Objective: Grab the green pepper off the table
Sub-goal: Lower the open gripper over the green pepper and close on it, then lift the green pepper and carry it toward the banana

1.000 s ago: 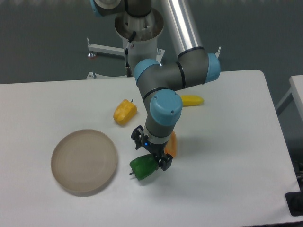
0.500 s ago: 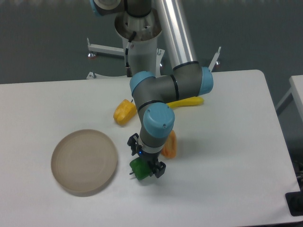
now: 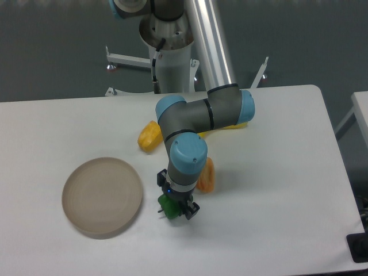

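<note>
The jaws stand low over the green pepper [image 3: 168,205], one dark finger showing on its right side and the other mostly hidden under the wrist, so the gripper [image 3: 177,207] straddles the fruit from above. Whether the jaws are already pressing on the pepper or are parted around it cannot be told from this angle; the wrist blocks most of the gap. The pepper lies on the table [image 3: 276,190], on its side with its short stem pointing left, just right of the round beige plate [image 3: 102,196] and just below-left of an orange vegetable [image 3: 206,175].

To do this step well, the jaws should probably close across the pepper's widest lobes, centred and not near the stem end, since the glossy, rounded skin looks likely to squirt sideways under an off-centre squeeze. A slow, gentle closing and a straight vertical lift seem wisest, keeping clear of the orange vegetable nearby.

Compared with half a second ago, the wrist has come lower and shifted slightly left over the pepper, covering more of it; only a small green patch now shows. The pepper itself, the plate and the yellow pepper [image 3: 150,136] have not moved.
</note>
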Robot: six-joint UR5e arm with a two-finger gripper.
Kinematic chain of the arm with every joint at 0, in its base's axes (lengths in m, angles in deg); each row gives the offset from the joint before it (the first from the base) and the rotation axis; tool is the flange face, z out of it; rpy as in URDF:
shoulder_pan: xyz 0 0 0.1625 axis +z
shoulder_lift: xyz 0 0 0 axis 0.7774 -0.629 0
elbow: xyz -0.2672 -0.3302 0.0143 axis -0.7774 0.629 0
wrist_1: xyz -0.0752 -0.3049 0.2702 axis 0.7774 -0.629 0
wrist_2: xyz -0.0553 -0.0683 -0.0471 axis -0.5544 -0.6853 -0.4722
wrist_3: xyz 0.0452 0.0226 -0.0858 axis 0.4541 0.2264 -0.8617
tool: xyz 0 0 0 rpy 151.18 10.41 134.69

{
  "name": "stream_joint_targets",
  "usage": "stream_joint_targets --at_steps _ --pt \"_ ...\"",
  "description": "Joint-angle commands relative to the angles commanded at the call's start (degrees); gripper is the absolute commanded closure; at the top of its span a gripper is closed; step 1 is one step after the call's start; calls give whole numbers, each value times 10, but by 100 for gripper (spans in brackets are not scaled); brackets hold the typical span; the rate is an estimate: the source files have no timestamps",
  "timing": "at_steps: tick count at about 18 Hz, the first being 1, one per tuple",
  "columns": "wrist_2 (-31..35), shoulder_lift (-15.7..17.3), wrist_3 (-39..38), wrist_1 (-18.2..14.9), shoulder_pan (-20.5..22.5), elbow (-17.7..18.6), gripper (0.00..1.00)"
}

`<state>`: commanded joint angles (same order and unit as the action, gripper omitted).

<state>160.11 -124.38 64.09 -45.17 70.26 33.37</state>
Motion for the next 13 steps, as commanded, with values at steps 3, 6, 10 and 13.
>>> stream_joint_targets --at_steps 3,6,10,13 --pt "-3 26 5 -3 23 -1 74" --pt "-4 52 14 -10 49 -1 74" --pt "-3 66 32 -18 77 -1 74" --pt "-3 92 65 -69 100 -1 74"
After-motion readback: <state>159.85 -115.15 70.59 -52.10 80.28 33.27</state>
